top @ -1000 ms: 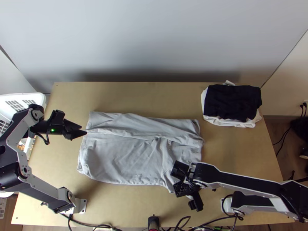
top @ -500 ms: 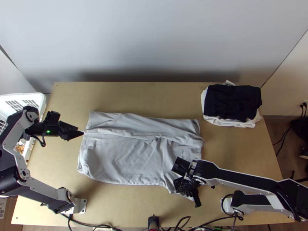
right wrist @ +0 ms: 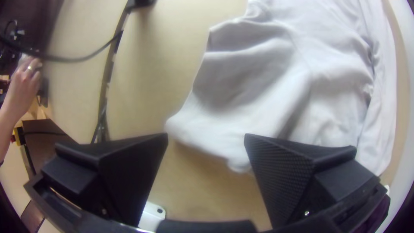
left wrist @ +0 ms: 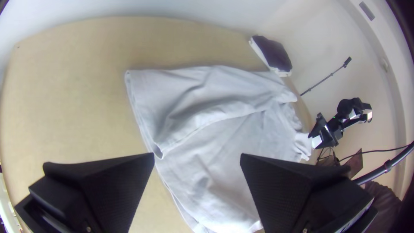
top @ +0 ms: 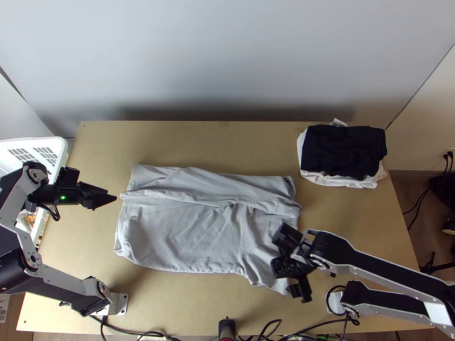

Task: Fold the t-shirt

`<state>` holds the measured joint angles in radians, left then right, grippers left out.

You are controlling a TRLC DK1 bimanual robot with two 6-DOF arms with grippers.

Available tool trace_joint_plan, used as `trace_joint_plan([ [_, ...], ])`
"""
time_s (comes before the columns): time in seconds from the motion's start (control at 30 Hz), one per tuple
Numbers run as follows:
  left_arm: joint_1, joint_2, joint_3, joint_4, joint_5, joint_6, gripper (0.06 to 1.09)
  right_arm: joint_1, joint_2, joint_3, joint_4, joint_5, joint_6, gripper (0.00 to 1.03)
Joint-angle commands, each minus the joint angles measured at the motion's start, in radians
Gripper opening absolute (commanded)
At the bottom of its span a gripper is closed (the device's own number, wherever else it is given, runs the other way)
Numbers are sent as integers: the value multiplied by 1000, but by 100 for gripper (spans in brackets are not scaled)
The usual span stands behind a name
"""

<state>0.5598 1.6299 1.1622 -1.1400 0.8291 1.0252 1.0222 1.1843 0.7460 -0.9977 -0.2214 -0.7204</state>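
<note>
And the right tool (right wrist: 206,138) has slid outward off the near right corner of the T-shirt (top: 187,233), while the left tool (left wrist: 197,155) has eased back toward the left edge of the counter (top: 227,142), both wide and empty! The shirt lies around mid-counter, its far side folded over once, the rest spread; that looks like one fold done, with the near side and final folds left.
</note>
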Motion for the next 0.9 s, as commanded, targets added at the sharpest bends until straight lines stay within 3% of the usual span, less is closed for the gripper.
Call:
trace_joint_plan([
  [0.0,8,-4,-12,-9,10,3,103,1,-95,-77,-67,4,-20,86],
  [0.3,-11,-31,-9,-9,13,-11,103,6,40,-103,136,4,6,85],
  [0.37,-11,-38,-7,-9,13,-17,103,7,75,-91,180,4,24,81],
  [0.4,-9,-41,-7,-12,13,-17,103,7,97,-83,189,2,30,70],
  [0.53,-3,-50,-7,-21,13,-20,103,6,123,-69,209,-4,29,2],
  [0.73,20,-51,-33,-43,11,-19,103,6,113,-63,200,-7,39,3],
  [0.87,48,-50,-59,-95,-77,13,103,4,109,-66,199,-7,47,3],
])
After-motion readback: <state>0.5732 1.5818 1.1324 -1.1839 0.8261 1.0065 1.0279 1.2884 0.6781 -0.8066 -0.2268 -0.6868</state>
